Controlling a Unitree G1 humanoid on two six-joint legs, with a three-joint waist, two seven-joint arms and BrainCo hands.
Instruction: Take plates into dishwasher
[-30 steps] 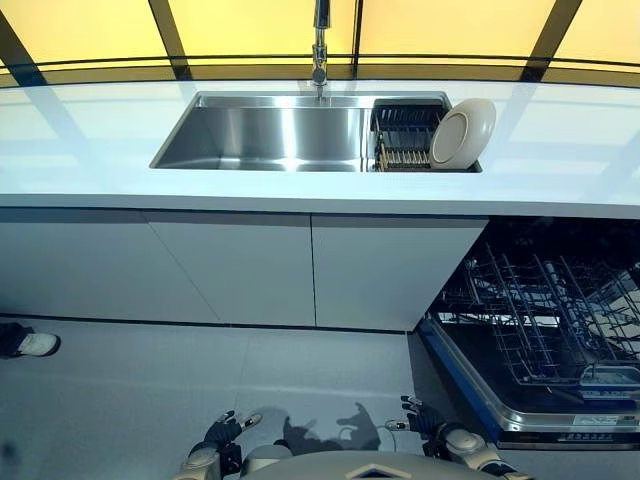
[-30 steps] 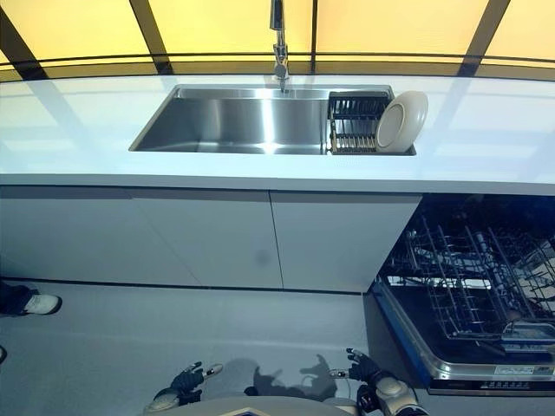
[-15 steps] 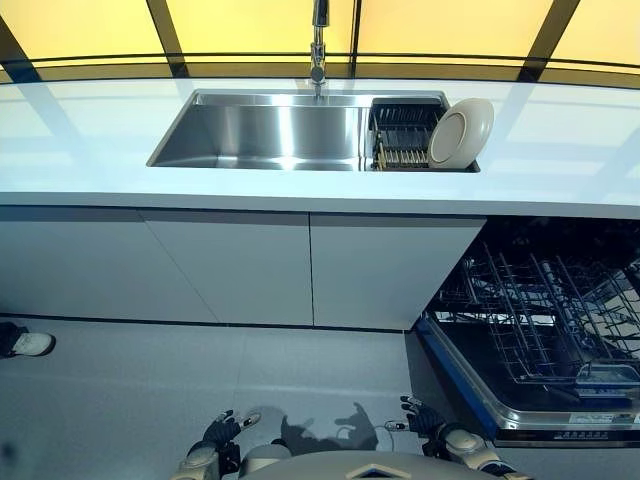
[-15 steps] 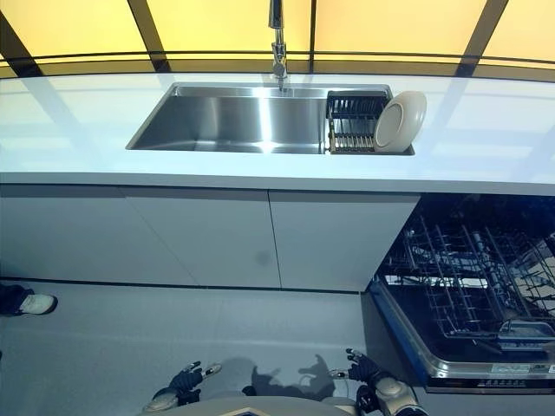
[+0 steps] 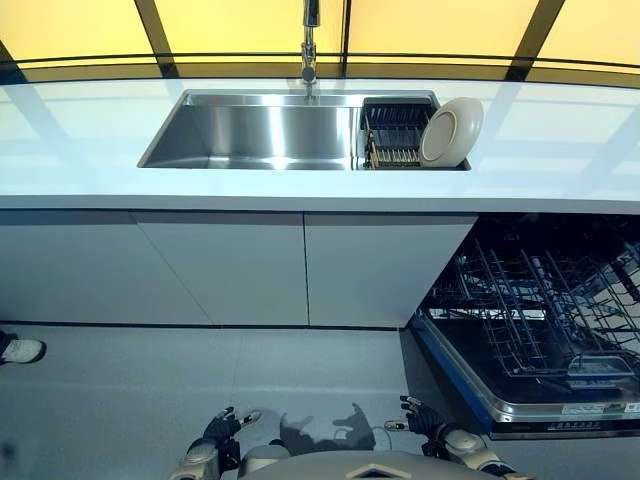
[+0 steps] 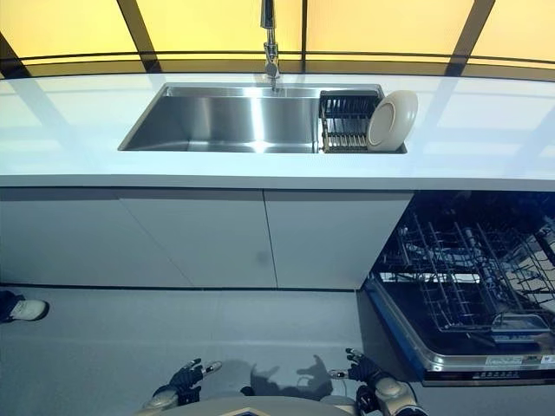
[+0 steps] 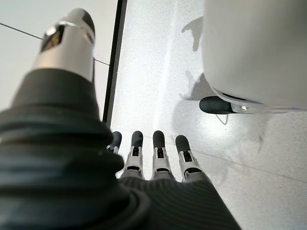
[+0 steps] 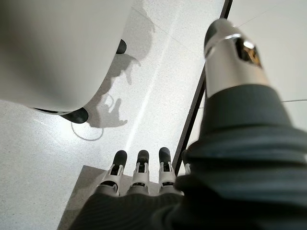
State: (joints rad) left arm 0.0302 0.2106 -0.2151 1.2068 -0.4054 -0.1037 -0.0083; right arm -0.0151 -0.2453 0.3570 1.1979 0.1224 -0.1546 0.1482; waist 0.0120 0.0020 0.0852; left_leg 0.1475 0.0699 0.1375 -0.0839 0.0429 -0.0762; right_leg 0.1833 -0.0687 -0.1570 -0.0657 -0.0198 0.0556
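A cream plate [image 5: 451, 132] stands on edge in a black dish rack [image 5: 392, 134] at the right end of the steel sink [image 5: 250, 130]. Below the counter on the right, the dishwasher [image 5: 530, 320] is open with its wire rack [image 5: 545, 305] pulled out and no plates showing in it. My left hand [image 5: 222, 432] and right hand [image 5: 425, 418] hang low near the floor, far from the plate. Both are open with relaxed fingers and hold nothing, as the left wrist view [image 7: 153, 153] and right wrist view [image 8: 139, 167] show.
A white counter [image 5: 100, 150] runs across the view with a tap [image 5: 309, 45] behind the sink. Grey cabinet doors [image 5: 250, 265] stand beneath it. A person's white shoe [image 5: 20, 350] shows at the left edge on the grey floor.
The whole picture has slid left and slightly up, so the camera has moved. The plate, rack and dishwasher stay put, and both hands hang as before.
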